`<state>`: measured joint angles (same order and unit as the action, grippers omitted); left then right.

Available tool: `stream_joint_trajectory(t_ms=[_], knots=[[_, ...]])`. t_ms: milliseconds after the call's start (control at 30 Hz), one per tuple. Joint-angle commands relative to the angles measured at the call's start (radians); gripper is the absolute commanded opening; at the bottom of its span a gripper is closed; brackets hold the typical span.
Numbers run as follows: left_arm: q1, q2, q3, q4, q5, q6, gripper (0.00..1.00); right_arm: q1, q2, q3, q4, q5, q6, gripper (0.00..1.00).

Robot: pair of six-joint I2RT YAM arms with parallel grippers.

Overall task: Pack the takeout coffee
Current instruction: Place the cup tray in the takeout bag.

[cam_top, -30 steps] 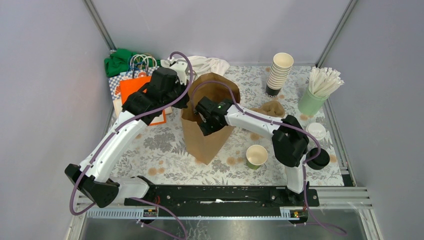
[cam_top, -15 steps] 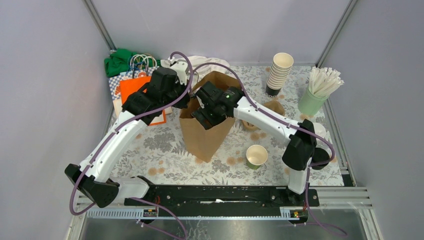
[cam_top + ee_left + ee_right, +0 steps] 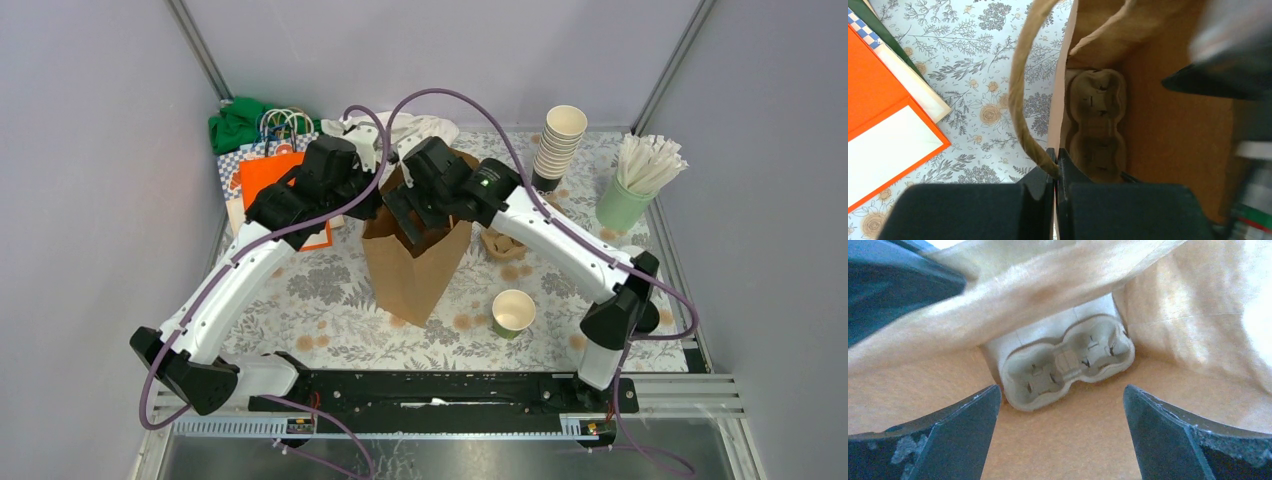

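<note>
A green paper cup (image 3: 513, 312) with a white inside stands open and lidless on the table, right of the brown paper bag (image 3: 410, 270). My left gripper (image 3: 1056, 159) is shut on the bag's twisted paper handle (image 3: 1020, 95) at the left rim. My right gripper (image 3: 1062, 392) hangs open over the bag's mouth with nothing between its fingers. Below it, a two-cup pulp carrier (image 3: 1068, 362) lies empty on the bag's bottom, and the left wrist view shows the carrier (image 3: 1096, 122) too. The right arm partly hides a black lid (image 3: 648, 318) at the right edge.
A stack of cream cups (image 3: 558, 147) and a pale green cup of white sticks (image 3: 640, 180) stand at the back right. A second pulp carrier (image 3: 505, 243) lies right of the bag. Orange and checked paper bags (image 3: 265, 170) lie at the back left.
My right gripper has risen from deep inside the bag to its mouth and its jaws have spread wider. The left gripper has kept its hold on the handle.
</note>
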<state>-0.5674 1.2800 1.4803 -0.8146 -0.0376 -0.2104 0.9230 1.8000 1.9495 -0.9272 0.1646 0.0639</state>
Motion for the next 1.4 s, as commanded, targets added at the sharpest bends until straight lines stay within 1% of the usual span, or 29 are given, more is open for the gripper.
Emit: stream_joint_trajectory(t_ms=[0, 133, 300, 500, 567, 700, 800, 867, 967, 1133, 1267, 1367], knots=[[-0.003, -0.005, 0.026, 0.012, -0.004, -0.017, 0.00, 0.010, -0.107, 0.064, 0.082, 0.043, -0.005, 1.00], [-0.003, -0.006, 0.027, 0.012, 0.003, -0.029, 0.00, 0.010, -0.151, 0.041, 0.159, 0.009, -0.003, 1.00], [-0.003, -0.003, 0.029, 0.013, 0.021, -0.051, 0.00, 0.010, -0.158, 0.034, 0.255, -0.076, 0.018, 1.00], [-0.002, -0.004, 0.015, 0.014, 0.030, -0.100, 0.00, 0.010, -0.176, -0.030, 0.464, -0.185, 0.082, 1.00], [-0.003, -0.005, 0.011, 0.014, 0.022, -0.116, 0.00, 0.010, -0.155, -0.006, 0.521, -0.223, 0.094, 1.00], [-0.003, -0.003, 0.018, 0.014, 0.001, -0.165, 0.00, 0.010, -0.083, 0.133, 0.540, -0.247, 0.148, 0.98], [-0.003, -0.008, 0.020, 0.013, -0.007, -0.226, 0.00, 0.010, -0.064, 0.197, 0.565, -0.261, 0.230, 0.93], [-0.003, -0.016, 0.019, 0.012, -0.011, -0.269, 0.00, 0.010, -0.066, 0.210, 0.574, -0.265, 0.281, 0.89], [-0.003, -0.037, 0.007, 0.013, -0.033, -0.336, 0.00, 0.010, -0.085, 0.209, 0.557, -0.238, 0.351, 0.85], [-0.003, -0.074, -0.037, 0.030, -0.087, -0.430, 0.00, 0.010, -0.119, 0.186, 0.468, -0.080, 0.451, 0.78], [-0.003, -0.105, -0.088, 0.074, -0.094, -0.480, 0.00, 0.010, -0.145, 0.153, 0.391, 0.090, 0.498, 0.80], [-0.003, -0.104, -0.098, 0.073, -0.114, -0.477, 0.00, 0.010, -0.204, 0.076, 0.410, 0.173, 0.483, 0.83]])
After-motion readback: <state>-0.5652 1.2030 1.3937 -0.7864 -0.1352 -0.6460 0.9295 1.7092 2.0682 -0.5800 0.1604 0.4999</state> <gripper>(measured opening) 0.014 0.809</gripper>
